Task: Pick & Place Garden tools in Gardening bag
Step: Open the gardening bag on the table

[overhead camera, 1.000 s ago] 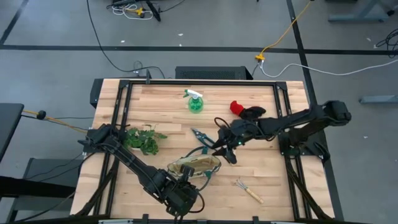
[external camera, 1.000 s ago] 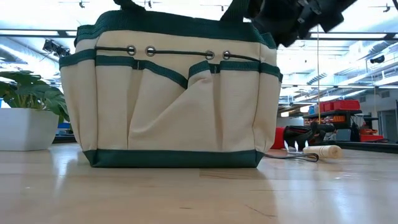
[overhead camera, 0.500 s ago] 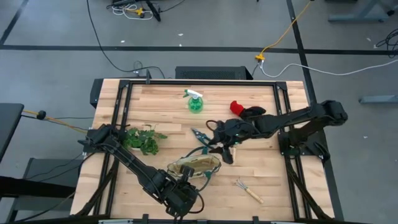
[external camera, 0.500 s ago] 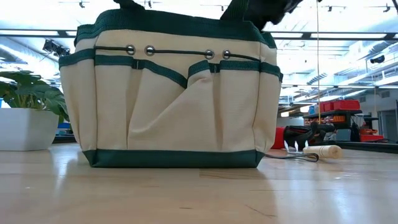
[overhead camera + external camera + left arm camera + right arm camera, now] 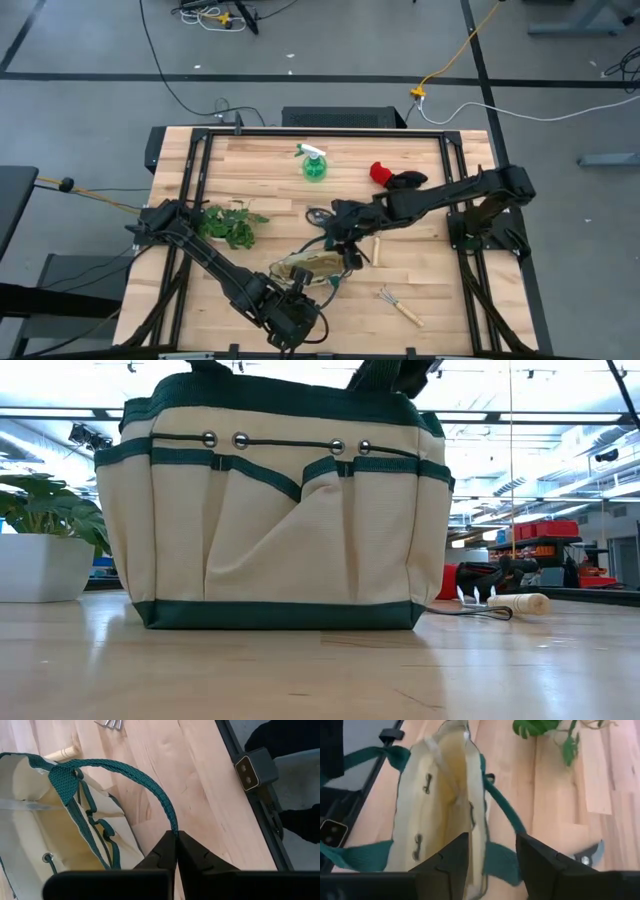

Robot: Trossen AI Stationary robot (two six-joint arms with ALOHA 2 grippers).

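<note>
Overhead, high view: spray bottle (image 5: 314,164), gloves (image 5: 396,179), shears (image 5: 322,216), hand rake (image 5: 401,306) all outside the gardening bag (image 5: 311,266).
Left wrist view: left gripper (image 5: 176,836) clamped on bag handle (image 5: 131,778).
Right wrist view: right gripper (image 5: 492,851) jaws apart, empty, over bag mouth.

I had one camera straight overhead, one level at the tabletop close to the bag (image 5: 275,520), and both wrist cameras shared it.

left claw (image 5: 176,851): pinched closed, near front edge | right claw (image 5: 492,855): fingers apart, mid-table
</note>
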